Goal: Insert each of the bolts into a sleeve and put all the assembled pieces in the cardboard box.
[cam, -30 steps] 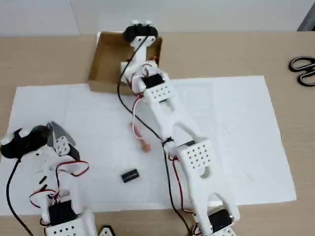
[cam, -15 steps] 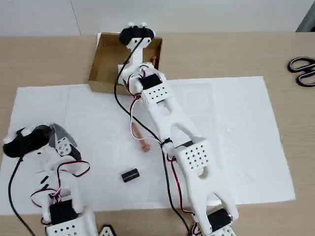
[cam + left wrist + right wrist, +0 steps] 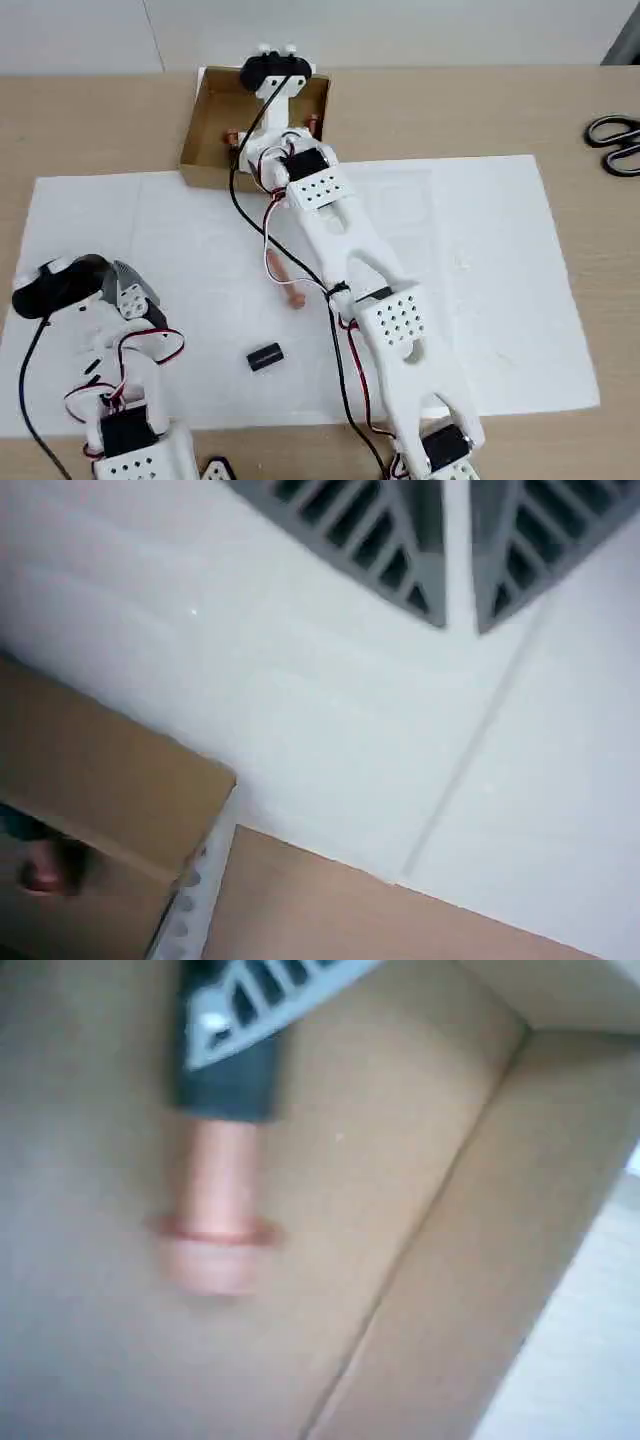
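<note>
Presently: the cardboard box [image 3: 208, 118] sits by the desk's [image 3: 100, 110] far edge, left of centre, its near wall touching the far edge of the white paper sheet [image 3: 480, 280].

Right arm stretched from the near edge up to the box. Right gripper [image 3: 235, 1040] is inside it, low over the brown floor near an inner corner. Fingers grasping the end of a black sleeve [image 3: 228, 1085]. A copper bolt [image 3: 215, 1230] is seated in that sleeve, its flanged head sticking out the free end. Cannot tell whether the head touches the box floor.

From above, two small copper ends show in the box, one [image 3: 231, 137] by the near wall and one [image 3: 312, 123] by the right wall, either side of the arm. Too small to tell if either sits in a sleeve.

Outside the box, on the paper:
- loose bolt [image 3: 286, 288], lying flat about mid-desk, just left of the right arm
- loose sleeve [image 3: 265, 357], nearer the near edge, apart from the bolt

Left gripper [image 3: 458, 615] hangs over the paper toward the desk's near left corner. Fingers drawn together to a slit, nothing between them.

Scissors [image 3: 615, 143] on bare wood at the right edge.
</note>
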Robot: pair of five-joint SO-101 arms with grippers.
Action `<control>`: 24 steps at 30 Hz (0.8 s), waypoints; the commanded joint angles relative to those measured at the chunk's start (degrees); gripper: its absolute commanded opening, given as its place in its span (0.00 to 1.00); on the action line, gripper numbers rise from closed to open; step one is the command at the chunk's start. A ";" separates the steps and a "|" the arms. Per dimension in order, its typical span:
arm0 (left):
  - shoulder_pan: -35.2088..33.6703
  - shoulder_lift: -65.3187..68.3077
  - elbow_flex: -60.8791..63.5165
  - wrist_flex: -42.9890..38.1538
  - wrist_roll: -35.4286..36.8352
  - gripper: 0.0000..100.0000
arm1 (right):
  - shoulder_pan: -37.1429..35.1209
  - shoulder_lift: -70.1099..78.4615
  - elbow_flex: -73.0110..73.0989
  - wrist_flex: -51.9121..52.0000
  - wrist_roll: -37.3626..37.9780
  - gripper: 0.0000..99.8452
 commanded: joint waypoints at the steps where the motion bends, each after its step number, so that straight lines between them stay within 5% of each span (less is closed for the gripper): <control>1: 0.35 -0.44 -0.13 0.00 -0.18 0.01 | 1.45 -1.36 -3.60 0.40 -0.09 0.20; 10: 0.35 -0.44 -0.13 0.18 -0.18 0.01 | 1.71 -3.21 -14.59 7.96 -0.09 0.20; 20: 0.18 -0.44 -0.31 0.35 -0.09 0.01 | -1.45 -3.21 -31.03 44.09 8.09 0.19; 24: 0.35 -0.44 -0.31 0.09 -0.09 0.01 | -2.51 -3.12 -38.33 50.33 8.18 0.19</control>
